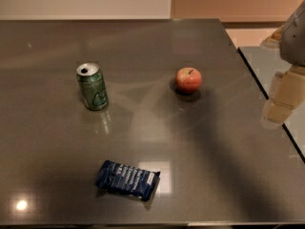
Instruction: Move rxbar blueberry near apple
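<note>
The rxbar blueberry (127, 180) lies flat on the dark grey table (57, 128) near its front edge, in a dark blue wrapper with white print and a pale right end. The apple (188, 79) sits upright in the middle right of the table, well behind and to the right of the bar. My gripper (281, 101) hangs at the right edge of the view, over the table's right edge, far from both the bar and the apple and holding nothing that I can see.
A green soda can (92, 86) with an open top stands at the middle left, level with the apple. The table's right edge (267, 92) runs diagonally, with a second grey surface (267, 63) beyond it. A pale wall runs along the back.
</note>
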`<state>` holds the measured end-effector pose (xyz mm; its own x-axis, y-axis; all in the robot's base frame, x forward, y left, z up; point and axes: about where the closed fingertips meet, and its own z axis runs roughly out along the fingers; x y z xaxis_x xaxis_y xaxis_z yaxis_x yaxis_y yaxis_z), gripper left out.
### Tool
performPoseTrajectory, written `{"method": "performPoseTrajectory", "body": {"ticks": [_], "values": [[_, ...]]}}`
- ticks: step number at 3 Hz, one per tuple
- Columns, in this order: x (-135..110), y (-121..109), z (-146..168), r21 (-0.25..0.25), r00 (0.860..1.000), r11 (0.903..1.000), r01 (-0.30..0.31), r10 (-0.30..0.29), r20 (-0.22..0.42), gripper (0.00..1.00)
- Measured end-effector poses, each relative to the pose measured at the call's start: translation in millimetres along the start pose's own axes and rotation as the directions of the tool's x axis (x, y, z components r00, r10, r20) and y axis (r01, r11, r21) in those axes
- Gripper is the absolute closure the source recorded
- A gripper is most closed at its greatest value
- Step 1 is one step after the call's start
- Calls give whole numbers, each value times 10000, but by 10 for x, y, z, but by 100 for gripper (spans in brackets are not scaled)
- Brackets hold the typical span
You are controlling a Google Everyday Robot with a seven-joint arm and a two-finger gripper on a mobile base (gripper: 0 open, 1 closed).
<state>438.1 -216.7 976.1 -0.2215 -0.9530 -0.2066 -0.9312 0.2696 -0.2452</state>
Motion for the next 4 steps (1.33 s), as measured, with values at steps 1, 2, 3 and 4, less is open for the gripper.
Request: {"method": "performPoseTrajectory", "body": {"ticks": [1, 2, 3, 4], "values": [[0, 0, 0, 2, 10000, 10000, 0, 0, 1, 0], [-62, -2, -30, -58, 9998, 9999, 85, -84, 173, 0], [-233, 54, 0, -233, 9964, 9994, 244, -224, 820, 0], [-493, 194, 133, -497, 9845, 9977, 469, -378, 1715, 0]]}}
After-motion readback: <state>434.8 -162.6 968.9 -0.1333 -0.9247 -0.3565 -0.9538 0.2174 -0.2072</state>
